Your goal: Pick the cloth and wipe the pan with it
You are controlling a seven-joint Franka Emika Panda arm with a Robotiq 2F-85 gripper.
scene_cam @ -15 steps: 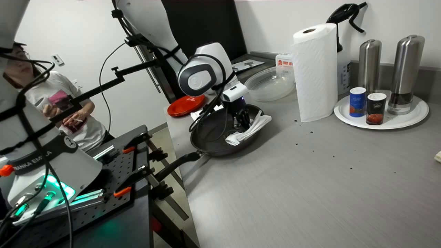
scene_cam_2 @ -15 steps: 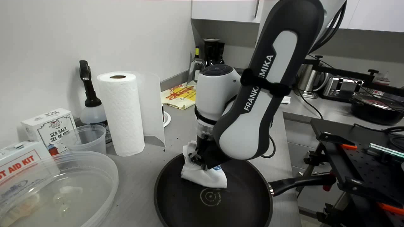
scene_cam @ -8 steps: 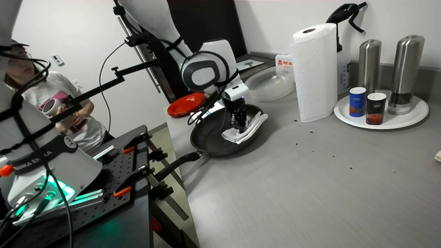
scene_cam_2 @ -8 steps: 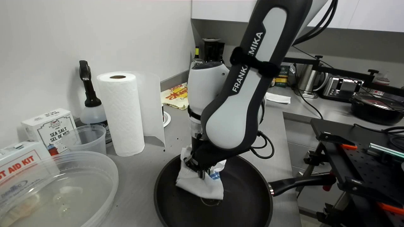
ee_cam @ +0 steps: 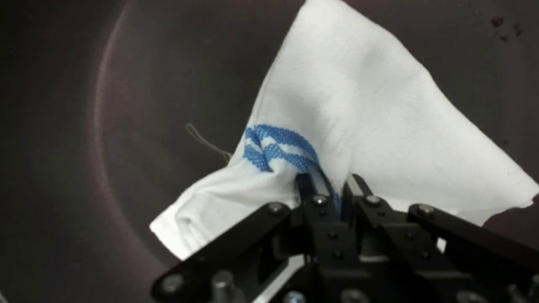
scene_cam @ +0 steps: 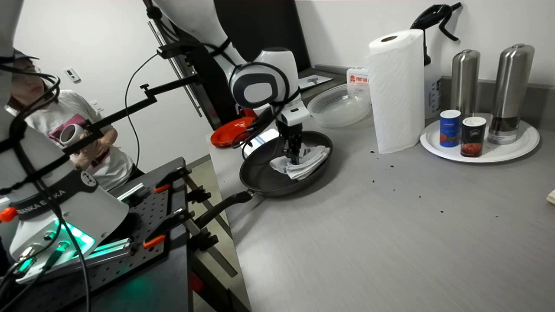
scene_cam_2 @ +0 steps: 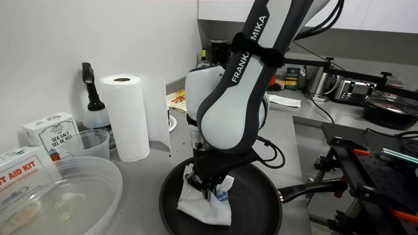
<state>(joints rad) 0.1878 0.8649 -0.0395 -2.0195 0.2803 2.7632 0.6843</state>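
Observation:
The white cloth with blue stripes lies bunched inside the black pan in both exterior views. In the wrist view the cloth spreads out ahead of the fingers. The pan sits on the grey counter, its long handle reaching past the edge toward the robot's table; its dark inside also shows in an exterior view and in the wrist view. My gripper is shut on a fold of the cloth, pointing down into the pan in both exterior views.
A paper towel roll stands beside the pan. A clear plastic bowl and red plates are close by. A white plate holds grinders and small jars. Another white, blue-striped item lies beyond the pan. A person stands behind.
My gripper has dragged the cloth across the pan, toward the camera in one exterior view and leftward in the other. It has turned more upright. The cloth is still held; the pan has not moved.

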